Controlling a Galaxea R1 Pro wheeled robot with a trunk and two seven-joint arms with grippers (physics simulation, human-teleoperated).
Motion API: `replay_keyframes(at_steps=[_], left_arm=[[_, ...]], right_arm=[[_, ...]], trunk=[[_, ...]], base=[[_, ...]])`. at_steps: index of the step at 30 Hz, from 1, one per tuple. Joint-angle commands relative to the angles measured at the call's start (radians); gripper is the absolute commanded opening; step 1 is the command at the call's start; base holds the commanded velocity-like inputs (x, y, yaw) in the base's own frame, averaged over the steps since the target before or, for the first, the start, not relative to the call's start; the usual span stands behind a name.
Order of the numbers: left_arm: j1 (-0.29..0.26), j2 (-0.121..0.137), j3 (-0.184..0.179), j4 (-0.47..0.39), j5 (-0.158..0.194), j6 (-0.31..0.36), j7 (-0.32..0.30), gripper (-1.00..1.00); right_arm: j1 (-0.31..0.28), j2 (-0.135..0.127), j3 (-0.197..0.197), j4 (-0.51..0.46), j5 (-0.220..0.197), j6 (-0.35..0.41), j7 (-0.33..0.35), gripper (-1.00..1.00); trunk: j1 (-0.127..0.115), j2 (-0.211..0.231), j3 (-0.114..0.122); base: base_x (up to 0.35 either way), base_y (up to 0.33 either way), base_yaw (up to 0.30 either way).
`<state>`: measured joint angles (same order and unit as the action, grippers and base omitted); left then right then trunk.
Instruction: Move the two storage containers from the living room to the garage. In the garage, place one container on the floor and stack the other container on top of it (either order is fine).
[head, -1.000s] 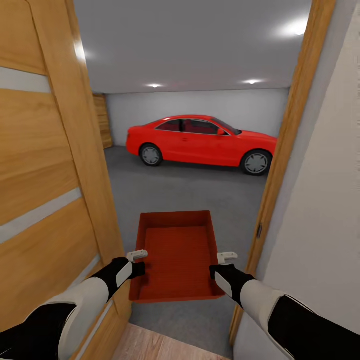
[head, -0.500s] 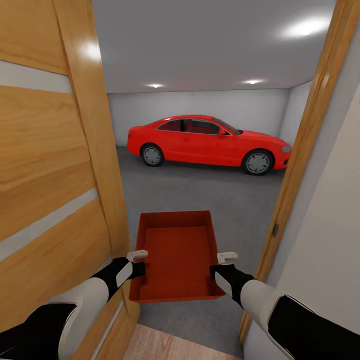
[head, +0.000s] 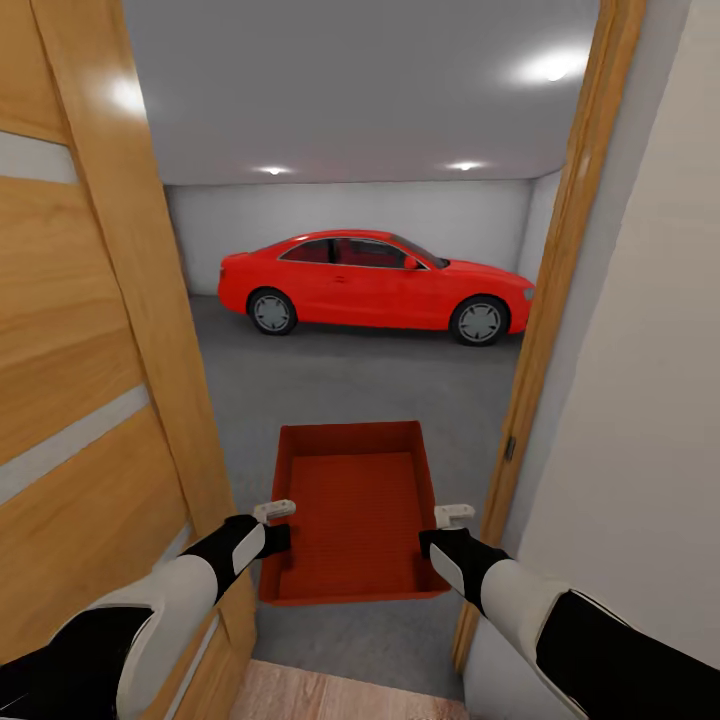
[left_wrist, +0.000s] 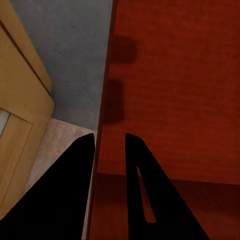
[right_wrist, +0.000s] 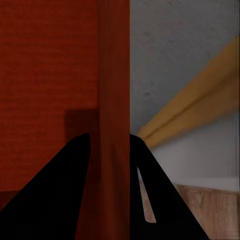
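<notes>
Here, container: one orange-red storage container (head: 352, 510) is carried level between both arms, open top up, in the doorway to the garage.
Left tool: the left tool (left_wrist: 107, 145) is clamped across the container's left wall, one finger outside, one inside.
Right tool: the right tool (right_wrist: 107, 142) is pinched over the right wall the same way.
Left edge: the open wooden door (head: 90, 400) stands just beside the left forearm.
Right edge: the door frame (head: 545, 330) is near the right arm.
Room ahead: grey garage floor (head: 350, 380) lies open up to the red car (head: 375, 285).
Underfoot: wood plank floor (head: 330, 695) meets the concrete.
</notes>
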<state>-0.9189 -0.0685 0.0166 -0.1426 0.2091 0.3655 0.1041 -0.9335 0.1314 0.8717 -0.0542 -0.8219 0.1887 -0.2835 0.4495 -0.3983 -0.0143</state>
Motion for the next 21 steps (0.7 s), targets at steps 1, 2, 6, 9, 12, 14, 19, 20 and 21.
replay_keyframes(at_steps=[1, 2, 6, 9, 12, 14, 19, 20, 21], left_arm=[[0.000, -0.001, 0.006, -0.003, -0.008, 0.007, 0.009, -1.00], [0.000, -0.001, 0.006, -0.003, -0.008, 0.007, 0.009, -1.00], [0.000, -0.001, 0.006, -0.003, -0.008, 0.007, 0.009, -1.00], [0.000, -0.001, 0.006, -0.003, -0.008, 0.007, 0.009, -1.00], [0.000, -0.001, 0.006, -0.003, -0.008, 0.006, 0.009, -1.00], [0.000, -0.001, 0.006, -0.003, -0.008, 0.006, 0.009, -1.00], [0.000, 0.000, 0.006, -0.003, -0.008, 0.006, 0.009, -1.00], [0.000, 0.000, 0.006, -0.003, -0.008, 0.006, 0.009, -1.00], [0.000, 0.000, 0.006, -0.003, -0.008, 0.006, 0.009, -1.00]], right_arm=[[-0.001, 0.013, 0.012, -0.003, -0.008, 0.006, -0.003, -1.00], [-0.001, 0.013, 0.012, -0.003, -0.008, 0.006, -0.003, -1.00], [-0.001, 0.013, 0.012, -0.003, -0.008, 0.006, -0.003, -1.00], [-0.001, 0.013, 0.012, -0.003, -0.009, 0.006, -0.003, -1.00], [-0.001, 0.013, 0.012, -0.003, -0.009, 0.006, -0.003, -1.00], [-0.001, 0.013, 0.012, -0.003, -0.009, 0.006, -0.003, -1.00], [-0.001, 0.013, 0.012, -0.003, -0.009, 0.006, -0.003, -1.00], [-0.001, 0.013, 0.012, -0.003, -0.009, 0.006, -0.003, -1.00], [-0.001, 0.013, 0.012, -0.003, -0.009, 0.006, -0.003, -1.00]], trunk=[[0.001, -0.002, -0.001], [0.001, -0.002, -0.001], [0.001, -0.002, -0.001], [0.001, -0.002, -0.001], [0.001, -0.002, -0.001], [0.001, -0.002, -0.001], [0.001, -0.002, -0.001], [0.001, -0.002, -0.001], [0.001, -0.002, -0.001]], base=[[0.000, 0.000, -0.217], [0.014, 0.068, -0.049], [0.078, 0.216, -0.014], [0.055, 0.214, -0.001], [0.011, 0.056, -0.090], [0.001, 0.006, -0.216], [0.000, 0.001, -0.235], [0.000, 0.000, -0.237], [0.000, 0.000, -0.191]])
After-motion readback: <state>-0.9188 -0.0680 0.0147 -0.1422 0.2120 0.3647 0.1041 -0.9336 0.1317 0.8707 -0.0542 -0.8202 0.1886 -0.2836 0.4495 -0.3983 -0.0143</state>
